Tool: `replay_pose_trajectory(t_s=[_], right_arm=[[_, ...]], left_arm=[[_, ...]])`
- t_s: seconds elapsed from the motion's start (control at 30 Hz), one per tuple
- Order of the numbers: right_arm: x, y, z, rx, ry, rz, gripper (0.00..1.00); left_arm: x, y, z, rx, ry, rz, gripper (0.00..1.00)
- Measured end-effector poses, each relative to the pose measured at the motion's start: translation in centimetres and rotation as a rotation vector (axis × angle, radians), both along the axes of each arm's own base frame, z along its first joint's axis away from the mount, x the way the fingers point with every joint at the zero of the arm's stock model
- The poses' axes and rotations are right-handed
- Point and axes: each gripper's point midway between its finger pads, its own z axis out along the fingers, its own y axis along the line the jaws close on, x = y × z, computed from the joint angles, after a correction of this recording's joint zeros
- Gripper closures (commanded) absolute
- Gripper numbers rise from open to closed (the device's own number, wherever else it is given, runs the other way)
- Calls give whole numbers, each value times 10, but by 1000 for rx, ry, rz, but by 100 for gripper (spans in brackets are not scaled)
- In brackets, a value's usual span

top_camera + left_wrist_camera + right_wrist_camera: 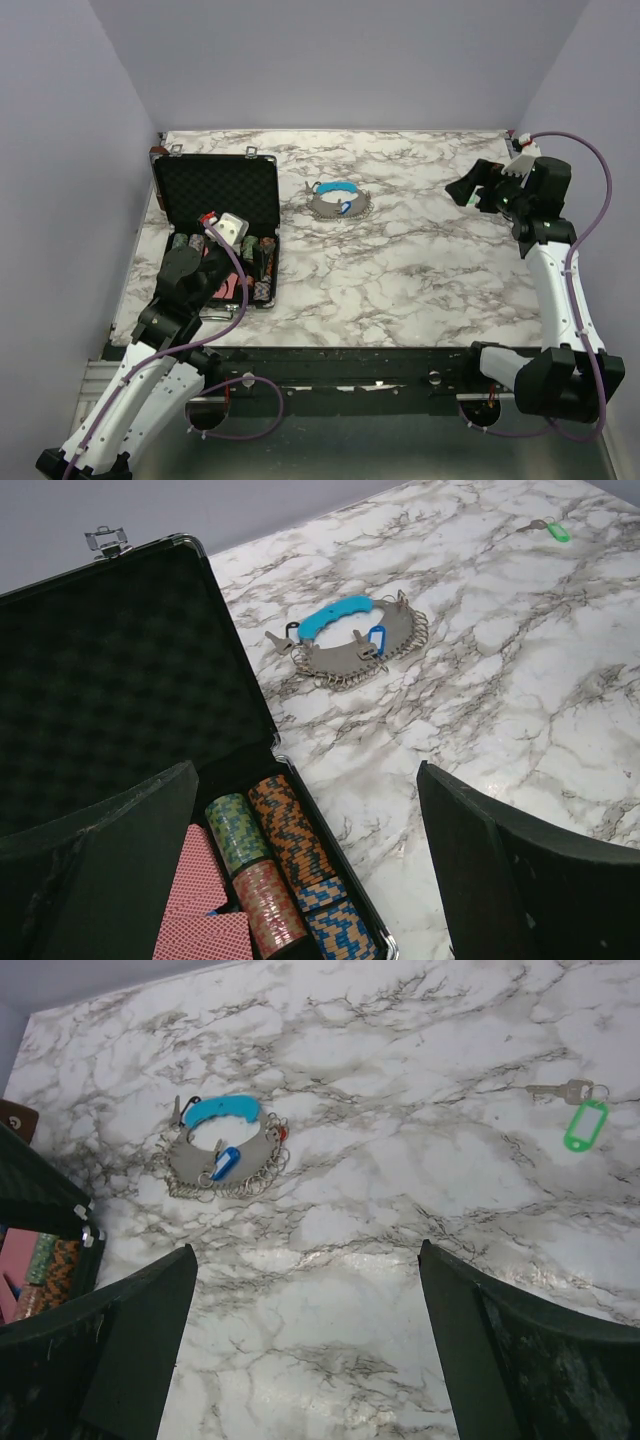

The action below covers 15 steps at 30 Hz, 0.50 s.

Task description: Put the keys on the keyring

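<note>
Keyring (338,200) on marble table (420,270), open black case (215,190) left of it, chips (266,248) inside case

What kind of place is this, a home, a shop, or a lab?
Most likely a robotics lab test cell, not a home: a marble-pattern table boxed in by plain walls, two robot arms bolted at its near edge, and staged props, an open poker-chip case and a keyring.

top: high at the near edge, looking down on the whole counter (400,260) | left wrist: low over the open case (100,700), facing far-right | right wrist: higher, looking down far-left | both wrists share keyring (330,660) and green-tagged key (575,1110)
</note>
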Motion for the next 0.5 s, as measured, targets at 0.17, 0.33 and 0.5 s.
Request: replay_pose_trajectory(t_s=[0.17,0.33,0.5], right_arm=[[3,-1,-4,-3,8,-1,0],[8,-6,-17,-44,29,18,0],[17,-8,-36,-162,34,122,0]], left_arm=[[0,0,0,0,0,0,1],[0,0,0,0,0,0,1],[0,0,1,-2,-3,0,1]])
